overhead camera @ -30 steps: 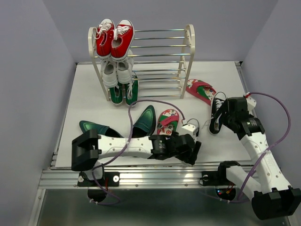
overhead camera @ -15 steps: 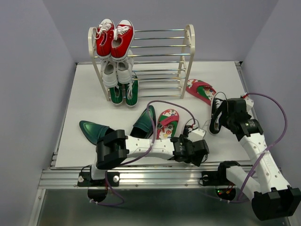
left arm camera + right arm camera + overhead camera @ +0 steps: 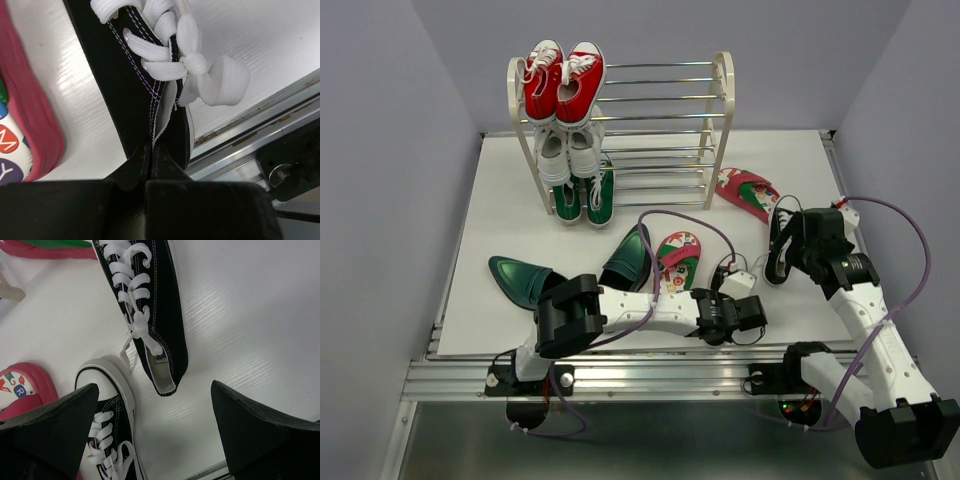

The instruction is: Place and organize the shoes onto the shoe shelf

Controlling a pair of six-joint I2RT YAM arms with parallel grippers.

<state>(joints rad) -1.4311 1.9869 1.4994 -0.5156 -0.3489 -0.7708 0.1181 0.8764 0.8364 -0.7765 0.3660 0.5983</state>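
Observation:
My left gripper (image 3: 152,152) is shut on the collar of a black sneaker (image 3: 135,85) with white laces, close to the table's front rail. In the top view the left gripper (image 3: 748,316) covers that shoe. My right gripper (image 3: 155,425) hangs open above the heel of the other black sneaker (image 3: 150,305), which also shows in the top view (image 3: 778,252). Two green loafers (image 3: 520,275) (image 3: 630,255) and a red flip-flop (image 3: 677,258) lie at the front. A second flip-flop (image 3: 748,190) lies right of the shoe shelf (image 3: 665,120).
On the shelf's left side sit red sneakers (image 3: 563,80) on top, white sneakers (image 3: 570,150) below and a green pair (image 3: 587,195) at the bottom. The metal front rail (image 3: 260,125) runs right beside the held sneaker. Purple cables loop over both arms.
My left arm reached right along the front edge, and its gripper went from open to shut on the black sneaker. The right gripper shifted slightly and stays open.

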